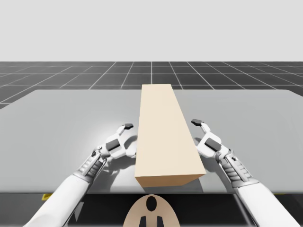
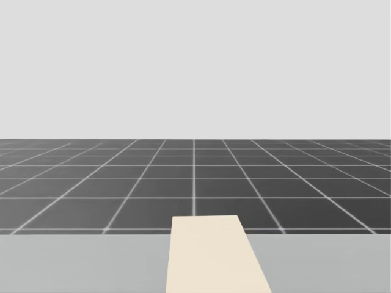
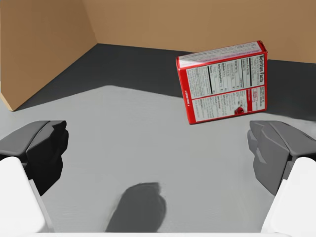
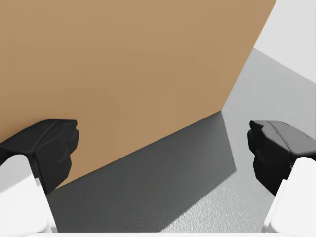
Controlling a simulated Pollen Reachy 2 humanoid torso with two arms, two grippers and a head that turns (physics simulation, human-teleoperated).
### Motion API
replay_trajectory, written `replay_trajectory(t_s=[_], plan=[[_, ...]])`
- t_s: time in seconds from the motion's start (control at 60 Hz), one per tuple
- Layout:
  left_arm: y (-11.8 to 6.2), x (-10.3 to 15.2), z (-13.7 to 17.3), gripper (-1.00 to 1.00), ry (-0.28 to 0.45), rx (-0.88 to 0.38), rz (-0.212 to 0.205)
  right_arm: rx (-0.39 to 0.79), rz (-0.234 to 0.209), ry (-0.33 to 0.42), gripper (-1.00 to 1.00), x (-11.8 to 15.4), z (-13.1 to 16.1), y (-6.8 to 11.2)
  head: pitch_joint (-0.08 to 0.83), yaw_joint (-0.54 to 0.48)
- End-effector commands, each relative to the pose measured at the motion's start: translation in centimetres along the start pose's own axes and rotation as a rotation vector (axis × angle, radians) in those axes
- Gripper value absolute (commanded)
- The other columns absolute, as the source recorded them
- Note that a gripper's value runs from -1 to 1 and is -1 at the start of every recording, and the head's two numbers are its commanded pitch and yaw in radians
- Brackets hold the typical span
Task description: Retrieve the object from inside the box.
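Red box (image 3: pixel 223 83): sits inside the tan box (image 1: pixel 165 132), on the shaded floor close to the far inner wall, ahead of my left tool (image 3: pixel 157 148) and a bit toward its right finger, well apart from both fingers. It looks to stand on a narrow edge w/ a broad printed face toward the tool, turned at an angle to the wall; can't tell if it leans. My read: thin card, light, prob. part hollow, so it dents if pinched hard, and the glossy faces may slip. Best hold is across the thin depth, pads on the two broad faces, approx. mid-height, w/ gentle squeeze. The tan box lies long-ways down the middle of the desk (image 1: pixel 57 123), near to far. Left arm reaches fwd from the near edge, its tool just beside the tan box's left side, looking in through the opening, fingers spread wide, holding nothing. Right tool (image 4: pixel 162 148) is just beside the right side, facing a closed tan wall, also released and empty.
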Motion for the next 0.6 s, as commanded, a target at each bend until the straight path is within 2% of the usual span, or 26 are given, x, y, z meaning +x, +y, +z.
replay_trajectory(t_s=[0.017, 0.117, 0.283, 0.333, 0.383, 0.417, 0.467, 0.517, 0.6], plan=[[-0.7, 0.7, -2.0, -1.00, -0.025, -0.118, 0.034, 0.029, 0.007, -0.011, -1.00, 0.0, -0.3, 0.5, 0.002, 0.00], [-0.7, 1.0, -3.6, -1.00, -0.025, -0.159, 0.027, 0.034, 0.014, -0.014, -1.00, 0.0, -0.3, 0.6, 0.003, 0.00], [-0.7, -0.1, -6.7, -1.00, -0.028, -0.213, 0.015, 0.047, 0.029, -0.022, -1.00, 0.0, -0.2, 0.7, 0.001, -0.01], [-0.7, -0.4, -7.3, -1.00, -0.027, -0.244, 0.034, 0.052, 0.034, -0.027, -1.00, 0.1, -0.2, 0.8, 0.002, -0.01], [-0.7, -0.7, -8.1, -1.00, -0.019, -0.260, 0.026, 0.055, 0.039, -0.029, -1.00, 0.1, -0.2, 0.8, 0.001, -0.02], [-0.7, -0.9, -8.5, -1.00, -0.021, -0.277, 0.046, 0.058, 0.042, -0.031, -1.00, 0.1, -0.2, 0.9, 0.001, -0.02], [-0.6, -1.2, -9.1, -1.00, -0.020, -0.296, 0.049, 0.061, 0.044, -0.032, -1.00, 0.1, -0.2, 0.9, 0.000, -0.02], [-0.6, -1.4, -9.6, -1.00, -0.021, -0.317, 0.070, 0.062, 0.049, -0.032, -1.00, 0.1, -0.2, 1.0, 0.001, -0.02], [-0.7, -1.7, -10.4, -1.00, -0.029, -0.345, 0.062, 0.065, 0.054, -0.035, -1.00, 0.1, -0.1, 1.0, 0.006, -0.03]])
